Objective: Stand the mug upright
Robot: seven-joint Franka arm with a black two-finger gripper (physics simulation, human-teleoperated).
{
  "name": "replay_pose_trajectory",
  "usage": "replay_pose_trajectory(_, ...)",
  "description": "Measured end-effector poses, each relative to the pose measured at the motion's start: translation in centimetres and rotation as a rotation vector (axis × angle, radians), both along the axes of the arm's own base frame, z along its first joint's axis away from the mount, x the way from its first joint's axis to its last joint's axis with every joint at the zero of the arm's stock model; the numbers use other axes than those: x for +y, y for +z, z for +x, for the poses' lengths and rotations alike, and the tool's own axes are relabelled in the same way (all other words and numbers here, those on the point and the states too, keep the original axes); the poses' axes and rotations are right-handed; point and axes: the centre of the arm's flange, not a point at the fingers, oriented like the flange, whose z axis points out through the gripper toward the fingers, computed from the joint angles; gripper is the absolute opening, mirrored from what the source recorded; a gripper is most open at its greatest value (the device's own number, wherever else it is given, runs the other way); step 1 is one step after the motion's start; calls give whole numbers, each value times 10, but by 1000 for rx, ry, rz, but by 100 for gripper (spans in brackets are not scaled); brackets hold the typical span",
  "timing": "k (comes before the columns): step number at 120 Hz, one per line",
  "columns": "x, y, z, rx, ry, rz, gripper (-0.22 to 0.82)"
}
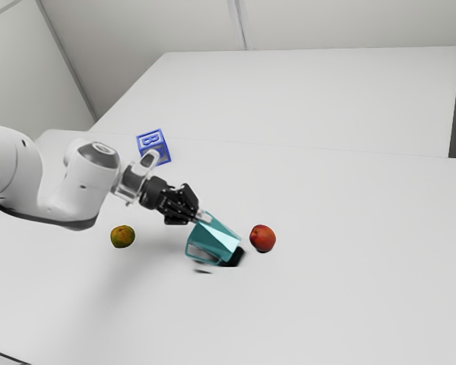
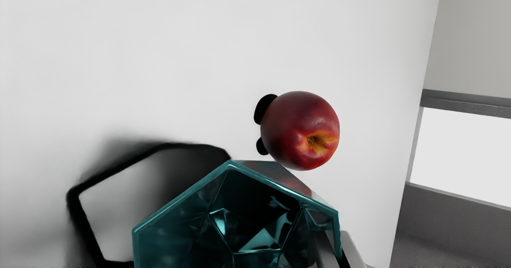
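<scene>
The faceted, glossy teal mug (image 1: 214, 240) tilts over the table (image 1: 342, 304) near the nectarine (image 1: 263, 239). The gripper (image 1: 201, 218) pinches its wall, fingers nearly together. The wrist view's edge crops mug and fingertips

Item: smooth white worktop (image 1: 349, 312), pale grey wall (image 1: 349, 23) behind. On it: one blue letter cube (image 1: 151, 144), marked "B"; one round, orange-green citrus fruit (image 1: 122, 236), nearer the exterior view's bottom edge than the cube; one round, glossy red fruit (image 2: 299, 130), yellow-orange stem hollow, towards the exterior view's right from both.
</scene>
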Motion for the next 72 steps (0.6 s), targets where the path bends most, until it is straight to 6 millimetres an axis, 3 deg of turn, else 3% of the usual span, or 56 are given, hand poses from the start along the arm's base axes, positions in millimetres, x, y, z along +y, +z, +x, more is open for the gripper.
replay_pose_trajectory(32, 22, 19, 9, -44, -31, 132, -18)
replay_pose_trajectory(72, -12, 55, 20, -173, -172, 464, -18)
